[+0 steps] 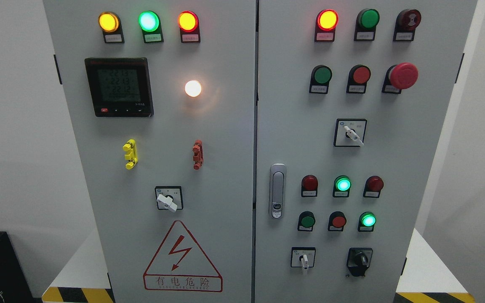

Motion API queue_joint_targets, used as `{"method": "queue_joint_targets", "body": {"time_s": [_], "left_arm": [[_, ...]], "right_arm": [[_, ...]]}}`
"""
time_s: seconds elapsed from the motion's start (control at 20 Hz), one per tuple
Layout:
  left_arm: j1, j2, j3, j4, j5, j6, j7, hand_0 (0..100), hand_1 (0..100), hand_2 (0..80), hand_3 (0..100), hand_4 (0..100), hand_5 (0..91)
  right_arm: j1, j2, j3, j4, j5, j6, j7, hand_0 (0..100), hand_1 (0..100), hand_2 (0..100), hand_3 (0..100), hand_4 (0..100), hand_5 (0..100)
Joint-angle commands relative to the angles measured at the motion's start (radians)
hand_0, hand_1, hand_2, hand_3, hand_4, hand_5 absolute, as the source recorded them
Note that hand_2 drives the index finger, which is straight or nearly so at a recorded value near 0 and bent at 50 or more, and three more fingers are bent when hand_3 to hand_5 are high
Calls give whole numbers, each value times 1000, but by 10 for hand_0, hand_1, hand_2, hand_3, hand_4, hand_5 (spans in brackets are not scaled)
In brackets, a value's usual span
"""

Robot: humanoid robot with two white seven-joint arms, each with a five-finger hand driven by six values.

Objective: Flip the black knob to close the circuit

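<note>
A grey control cabinet [225,168] filled the view, its door handle [277,190] as landmark: meter [118,87] far upper left, warning triangle [182,259] lower left, black knob [359,261] lower right; no robot hand showed, so its state was unknowable.

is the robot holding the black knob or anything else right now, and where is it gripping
Nothing is held as far as the head view shows: neither hand is in the picture. The black knob at the cabinet's lower right stands untouched.

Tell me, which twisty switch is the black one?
The black knob, bottom right of the right door. The other three rotary switches have white handles.
</note>
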Motion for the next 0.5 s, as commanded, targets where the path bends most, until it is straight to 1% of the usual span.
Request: {"method": "queue_joint_targets", "body": {"time_s": [0.0,0.25,0.45], "left_arm": [[0,0,-20,21,-20,1,1,0,0,0,0,0,0],[0,0,-20,21,-20,-1,1,0,0,0,0,0,0],[0,0,-21,21,-21,1,-1,0,0,0,0,0,0]], "right_arm": [[1,7,-2,1,-3,-1,5,0,158,0,0,0,0],[4,13,-5,1,-4,-16,5,0,158,0,0,0,0],[4,13,-14,-1,-3,-33,-4,0,158,0,0,0,0]]}}
